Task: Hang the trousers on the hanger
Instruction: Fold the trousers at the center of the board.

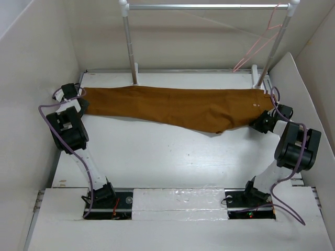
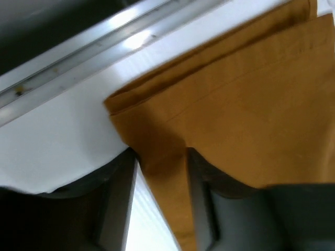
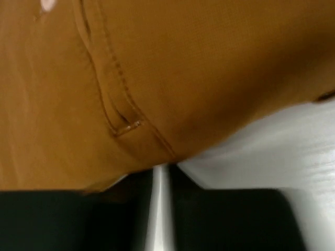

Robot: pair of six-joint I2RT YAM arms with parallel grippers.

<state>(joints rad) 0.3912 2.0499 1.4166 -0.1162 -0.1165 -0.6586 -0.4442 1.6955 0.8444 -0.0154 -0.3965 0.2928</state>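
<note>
**Bracing Both Ends**

Long rust-brown cloth trousers [image 1: 178,107] lie across the white table [image 1: 157,157], left gripper [image 1: 68,93] straddling the leg hem, right gripper [image 1: 261,123] at the waist, apparently to lift them taut; neither clamp is certain. The pale-pink wire hanger [image 1: 247,56] hangs from the silver rail [image 1: 204,7].

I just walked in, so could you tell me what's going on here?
Two robot arms are working on long rust-brown cloth trousers, stretched flat across the white table. The left gripper is at the leg ends, cloth between its jaws; the right gripper is at the waist end. The thin pale-pink wire hanger hangs untouched on the silver rail.
</note>
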